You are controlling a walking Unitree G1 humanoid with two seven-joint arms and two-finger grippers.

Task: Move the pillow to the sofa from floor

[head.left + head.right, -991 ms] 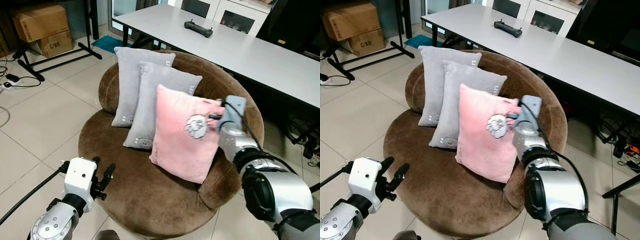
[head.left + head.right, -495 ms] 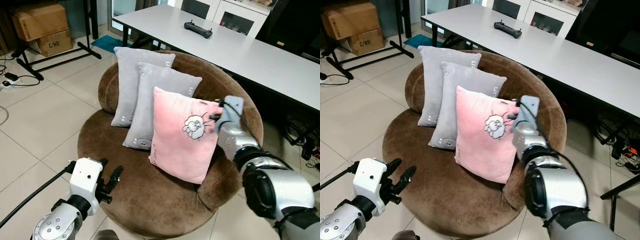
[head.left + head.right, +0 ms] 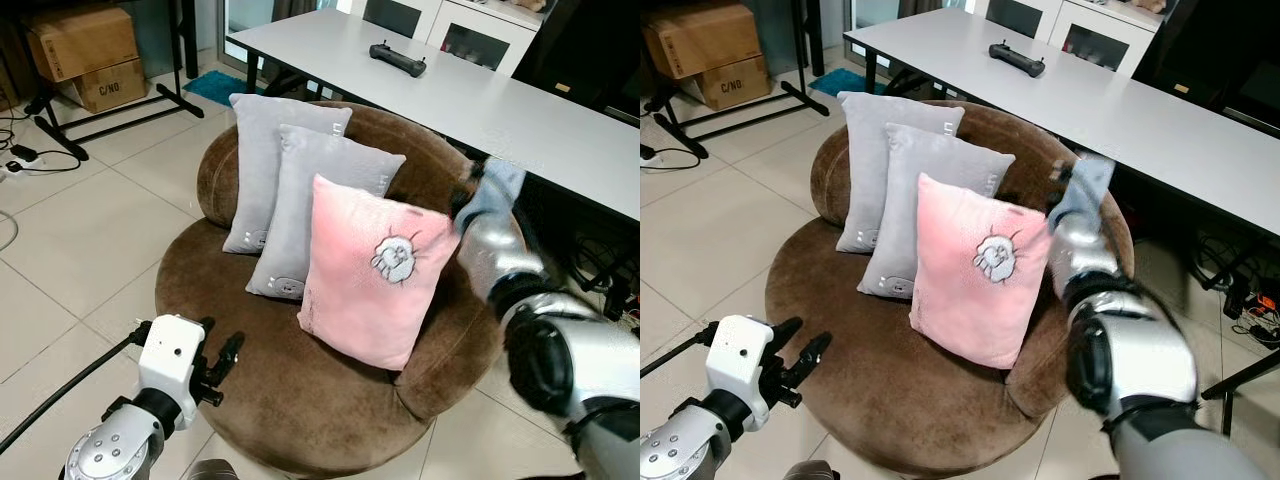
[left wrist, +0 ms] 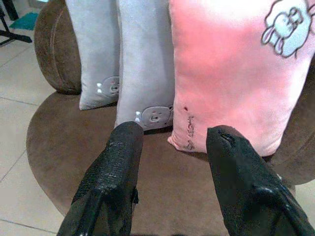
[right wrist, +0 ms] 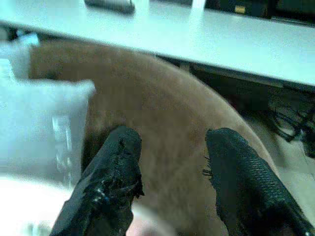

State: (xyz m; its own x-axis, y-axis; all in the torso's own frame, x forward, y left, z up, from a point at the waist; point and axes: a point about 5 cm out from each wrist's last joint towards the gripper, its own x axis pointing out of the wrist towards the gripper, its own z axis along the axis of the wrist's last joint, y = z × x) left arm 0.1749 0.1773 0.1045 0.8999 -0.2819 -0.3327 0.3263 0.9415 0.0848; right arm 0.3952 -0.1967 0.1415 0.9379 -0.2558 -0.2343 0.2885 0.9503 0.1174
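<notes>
Right gripper (image 5: 170, 162), seemingly blurred, beside pink pillow (image 3: 375, 265)

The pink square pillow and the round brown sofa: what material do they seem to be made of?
The pink square pillow looks like soft plush fabric with a matte, slightly fuzzy face and a stitched or printed white animal patch. The round brown sofa seems covered in suede-like velvet: its nap shows lighter and darker streaks. The exact fibre cannot be told.

pink pillow (image 3: 375, 270) | upright, w/ sheep patch | on brown sofa (image 3: 300, 390)
</notes>
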